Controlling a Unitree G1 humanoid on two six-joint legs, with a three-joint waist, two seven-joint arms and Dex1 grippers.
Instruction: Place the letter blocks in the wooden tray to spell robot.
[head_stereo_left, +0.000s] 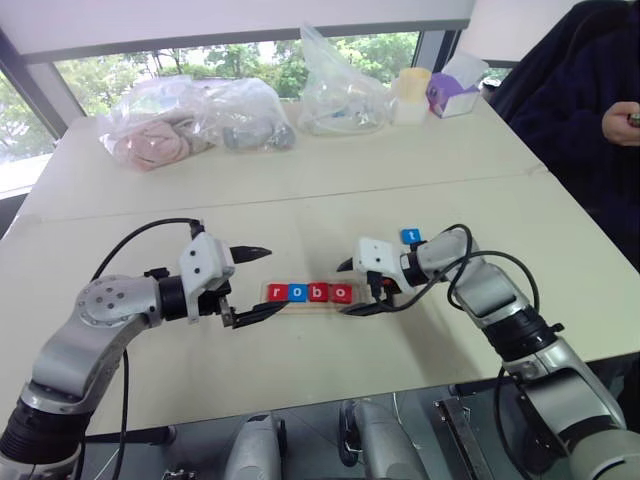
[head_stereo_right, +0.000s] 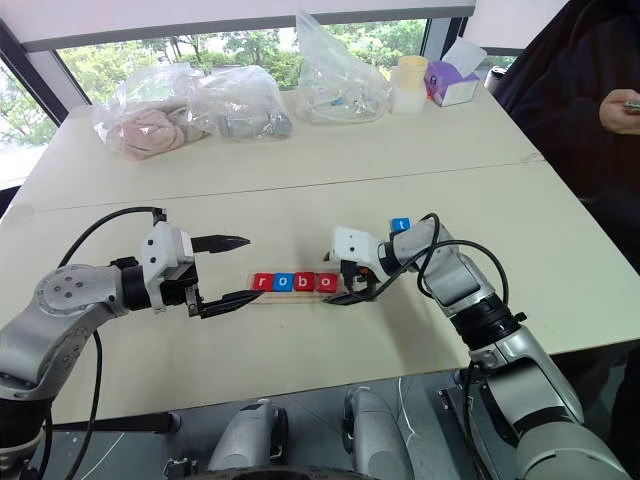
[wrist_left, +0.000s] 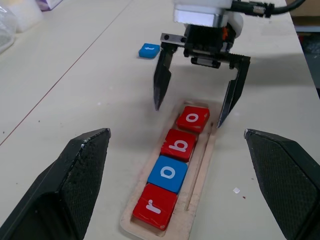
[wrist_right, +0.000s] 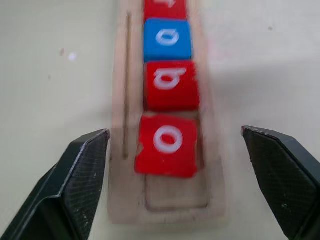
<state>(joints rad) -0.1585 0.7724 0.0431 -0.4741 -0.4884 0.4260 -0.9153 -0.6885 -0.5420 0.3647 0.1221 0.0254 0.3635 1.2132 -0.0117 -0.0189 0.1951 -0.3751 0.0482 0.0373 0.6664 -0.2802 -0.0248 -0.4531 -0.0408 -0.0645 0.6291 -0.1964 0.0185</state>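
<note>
Crooked red o block (wrist_right: 167, 145); blue t block (wrist_left: 149, 50) lies apart.

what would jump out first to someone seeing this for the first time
The wooden tray at the middle of the table, with four letter blocks spelling r, o, b, o and its last slot bare. The right gripper hangs open over that end, above the second red o block. The blue t block lies loose on the table behind the right arm.

tray (head_stereo_left: 300, 305): centre of the table (head_stereo_left: 300, 190), four blocks (head_stereo_left: 309, 293) inside in a row
fifth block (head_stereo_left: 410, 236): on table, at 2 o'clock from tray
bags (head_stereo_left: 200, 120): at 12 o'clock, far edge
</note>
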